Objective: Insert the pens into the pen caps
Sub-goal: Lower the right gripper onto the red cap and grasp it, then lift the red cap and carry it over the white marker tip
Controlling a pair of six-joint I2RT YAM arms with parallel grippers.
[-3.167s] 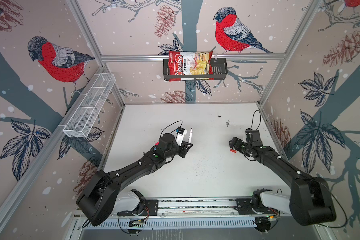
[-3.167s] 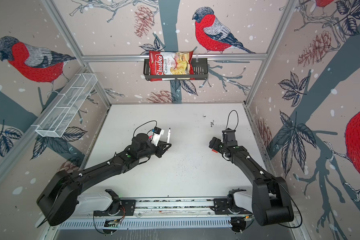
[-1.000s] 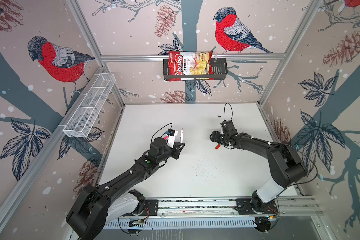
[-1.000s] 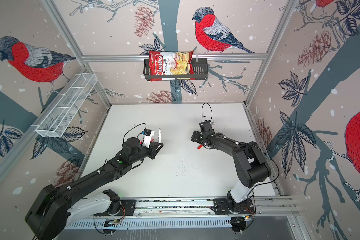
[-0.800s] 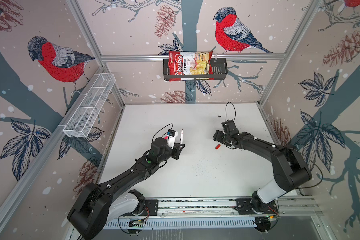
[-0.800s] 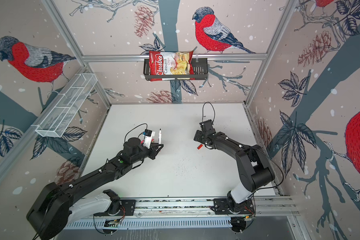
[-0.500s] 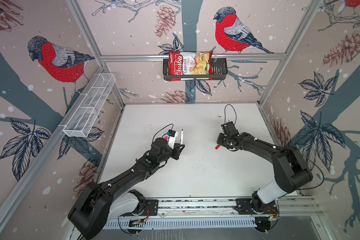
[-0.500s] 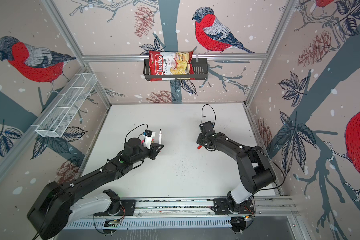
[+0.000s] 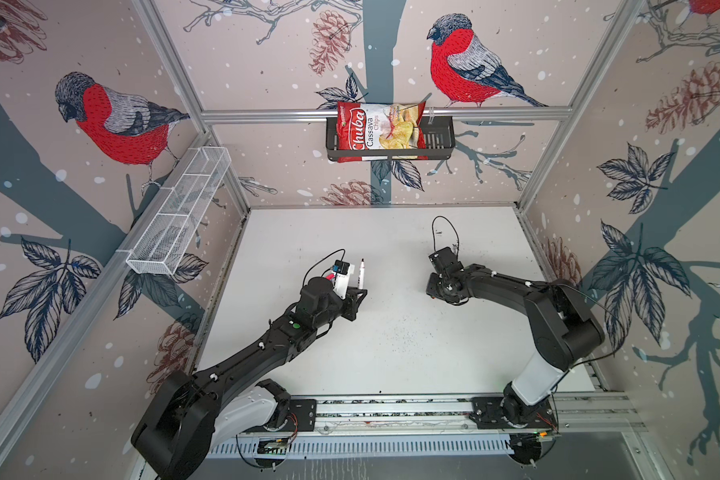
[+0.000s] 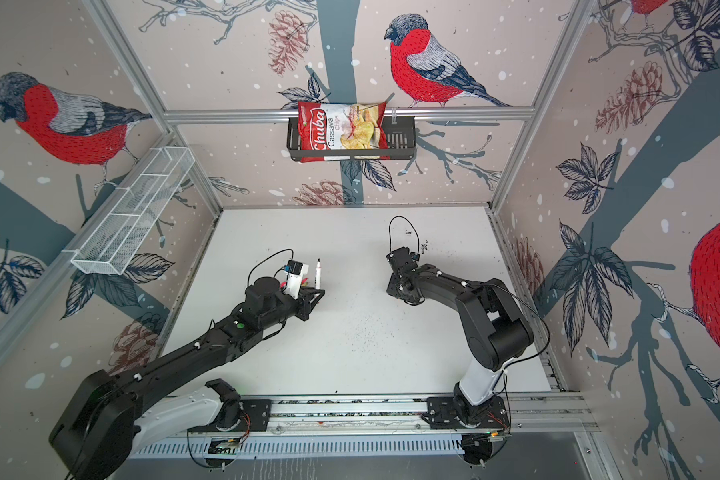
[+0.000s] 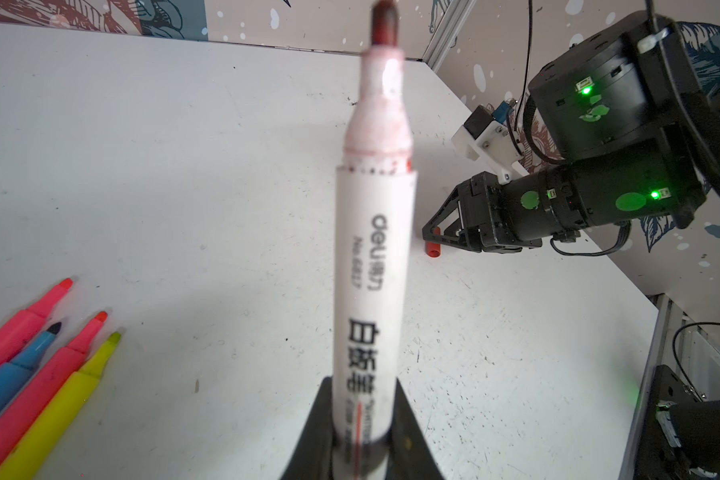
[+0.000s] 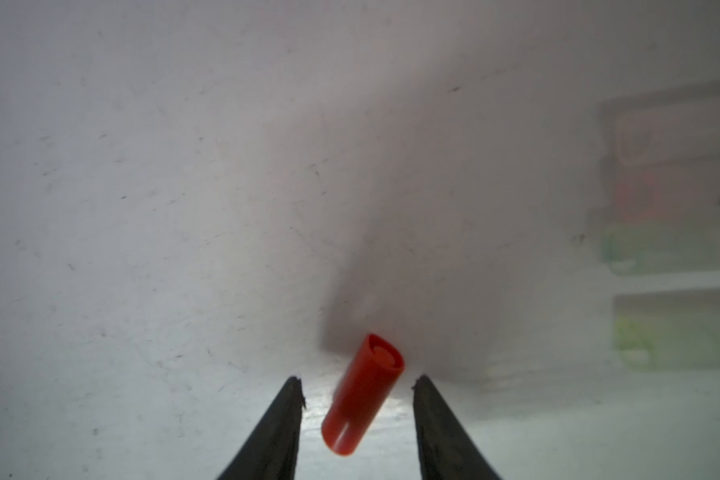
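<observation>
My left gripper (image 9: pixel 359 291) (image 10: pixel 314 293) (image 11: pixel 360 449) is shut on the lower barrel of the thick white pen (image 11: pixel 373 266) (image 9: pixel 362 273) (image 10: pixel 318 272), which it holds upright with its dark red tip bare. A solid red pen cap (image 12: pixel 362 395) (image 11: pixel 433 250) lies on the white table. My right gripper (image 12: pixel 356 382) (image 9: pixel 433 289) (image 10: pixel 391 289) (image 11: pixel 429 235) is low over the cap and open, one finger on each side with a gap at both. Pink (image 11: pixel 21 326), blue (image 11: pixel 15 368), red (image 11: pixel 46 382) and yellow (image 11: pixel 55 415) pens lie side by side. Translucent pen caps (image 12: pixel 661 249) show as a blur.
A chips bag (image 9: pixel 381 131) sits in a black basket (image 9: pixel 441 141) on the back wall. A white wire tray (image 9: pixel 179 216) hangs on the left wall. The arms' rail (image 9: pixel 391 409) runs along the table's (image 9: pixel 391 353) front edge.
My right gripper has come down and to the left over the red cap, and its jaws have narrowed around it. The left arm and its pen have moved a little to the left.
</observation>
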